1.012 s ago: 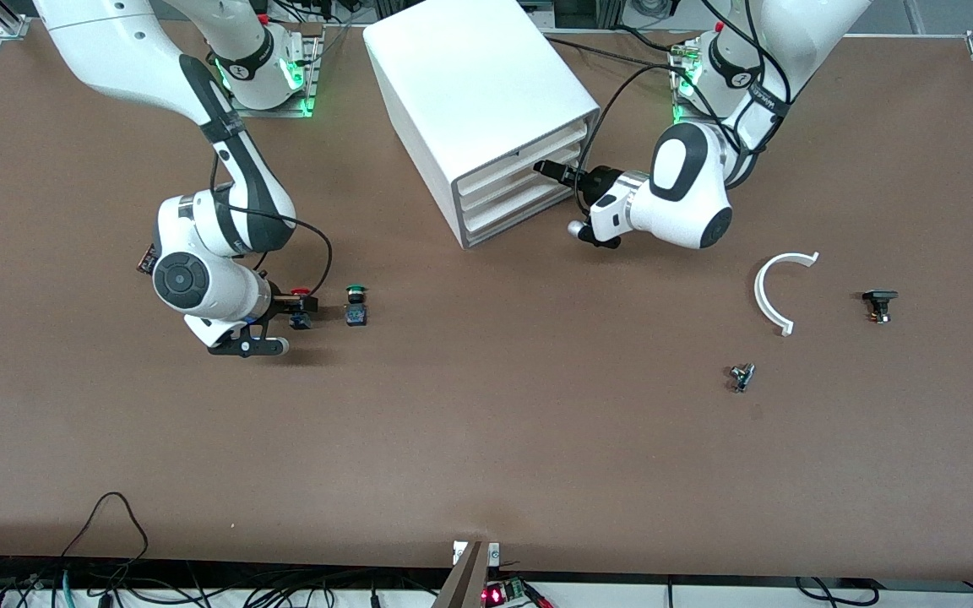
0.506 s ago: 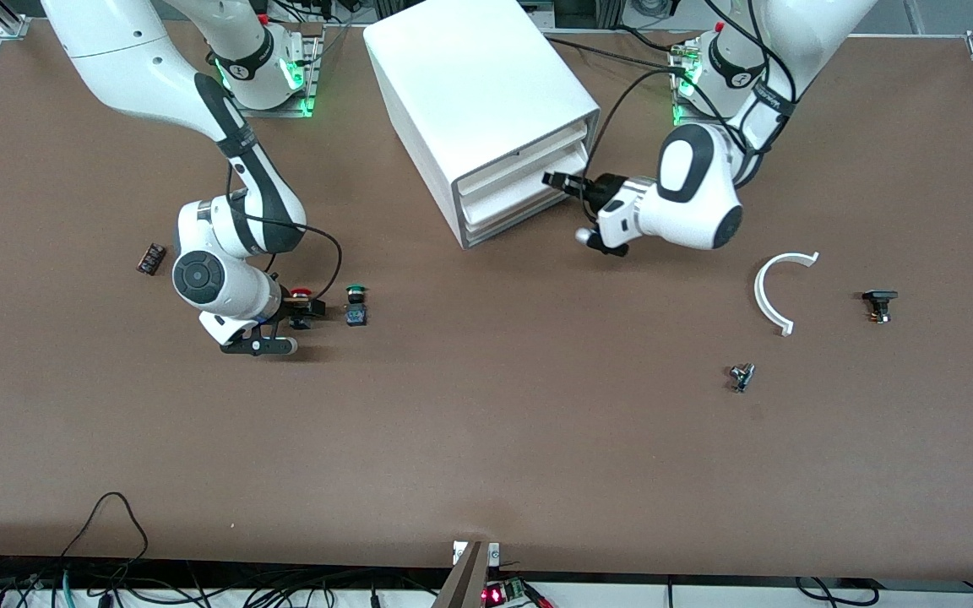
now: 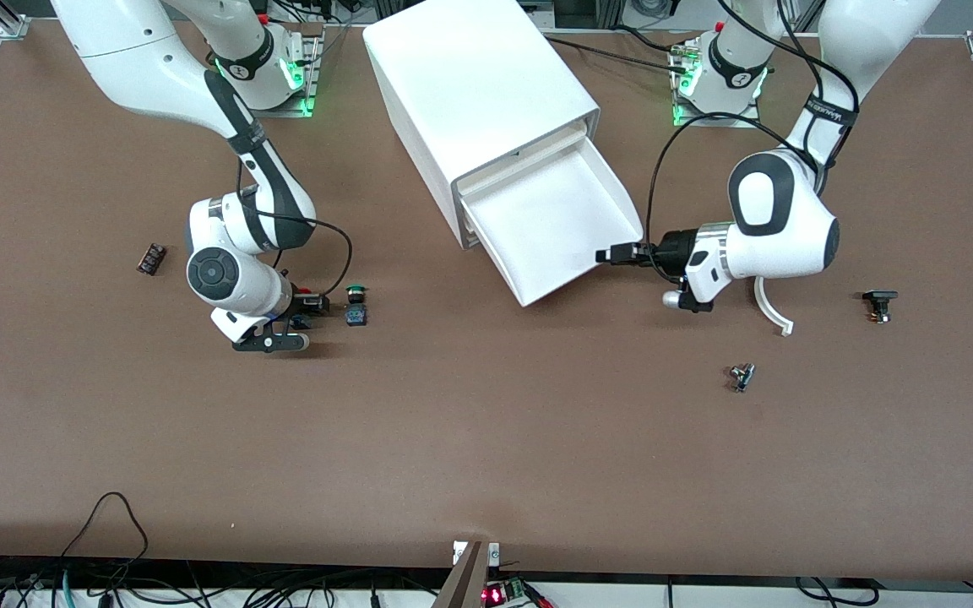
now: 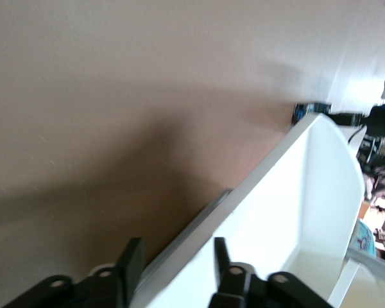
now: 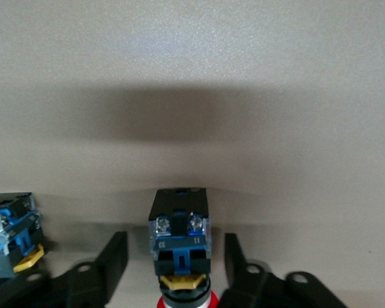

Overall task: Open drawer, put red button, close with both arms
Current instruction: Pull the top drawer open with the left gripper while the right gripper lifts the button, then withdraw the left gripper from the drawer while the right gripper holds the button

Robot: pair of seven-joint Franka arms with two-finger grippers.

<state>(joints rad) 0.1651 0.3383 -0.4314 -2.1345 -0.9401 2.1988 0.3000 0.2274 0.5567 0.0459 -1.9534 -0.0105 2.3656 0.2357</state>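
The white cabinet (image 3: 470, 84) stands between the arms' bases. A drawer (image 3: 554, 219) below its top one is pulled far out and is empty. My left gripper (image 3: 609, 254) is at the drawer's front corner. In the left wrist view (image 4: 177, 260) its fingers are apart and straddle the drawer's front wall (image 4: 295, 212). The red button (image 3: 301, 321) lies on the table beside a green-capped button (image 3: 356, 306), toward the right arm's end. My right gripper (image 3: 307, 311) is low over it. In the right wrist view (image 5: 174, 260) the open fingers stand on either side of the red button (image 5: 179, 240), not touching it.
A white curved piece (image 3: 769, 308), a small black part (image 3: 879, 302) and a small metal part (image 3: 741, 376) lie toward the left arm's end. A small dark piece (image 3: 151, 257) lies near the right arm. The green-capped button also shows in the right wrist view (image 5: 9, 240).
My left gripper has drawn the drawer from nearly shut to far out of the cabinet. My right gripper has come down around the red button.
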